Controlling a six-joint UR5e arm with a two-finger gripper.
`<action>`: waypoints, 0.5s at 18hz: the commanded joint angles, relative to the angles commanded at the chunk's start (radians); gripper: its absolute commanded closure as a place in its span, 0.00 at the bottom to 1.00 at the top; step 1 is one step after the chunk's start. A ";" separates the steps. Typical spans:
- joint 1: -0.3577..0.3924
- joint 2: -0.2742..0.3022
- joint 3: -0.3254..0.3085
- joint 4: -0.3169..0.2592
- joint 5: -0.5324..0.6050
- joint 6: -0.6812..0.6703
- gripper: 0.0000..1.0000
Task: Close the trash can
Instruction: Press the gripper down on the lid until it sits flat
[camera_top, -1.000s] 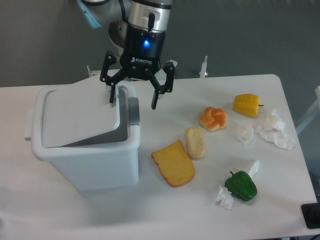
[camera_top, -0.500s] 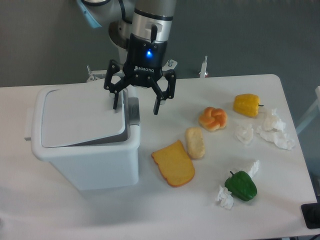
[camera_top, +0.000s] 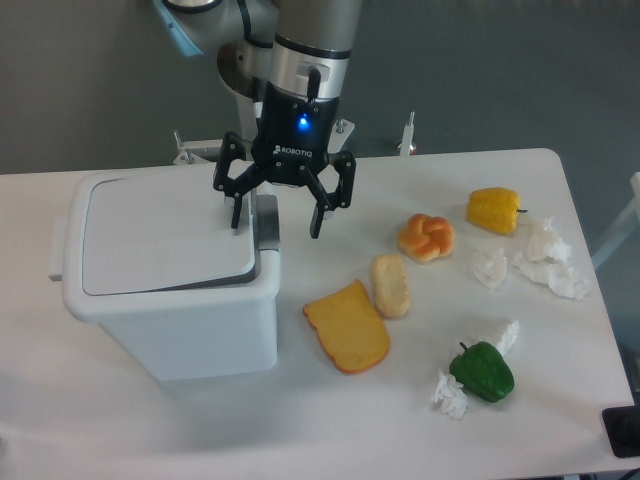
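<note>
We see the trash can (camera_top: 170, 300) standing on the left part of the white bench (camera_top: 300, 420), its flat lid (camera_top: 165, 235) lying nearly level in the rim, with only a thin dark gap showing along the front right edge. The grey latch tab (camera_top: 267, 222) sits at the right side of the lid. Our gripper (camera_top: 276, 218) hangs over that right edge with its fingers spread apart and nothing between them; the left fingertip is at the lid's surface near its right edge, though we cannot tell for sure whether it touches, and the right fingertip hangs just past the bin's side. To the right on the bench lie a slice of bread (camera_top: 346, 326), a pale roll (camera_top: 390, 285), a knotted bun (camera_top: 426, 237), a yellow pepper (camera_top: 494, 209), a green pepper (camera_top: 482, 371) and some crumpled tissues (camera_top: 545, 255).
</note>
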 joint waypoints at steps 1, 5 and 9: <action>0.003 -0.003 0.000 0.002 0.000 0.000 0.00; 0.003 -0.009 0.000 0.000 0.000 0.000 0.00; 0.003 -0.015 0.000 0.002 0.000 0.000 0.00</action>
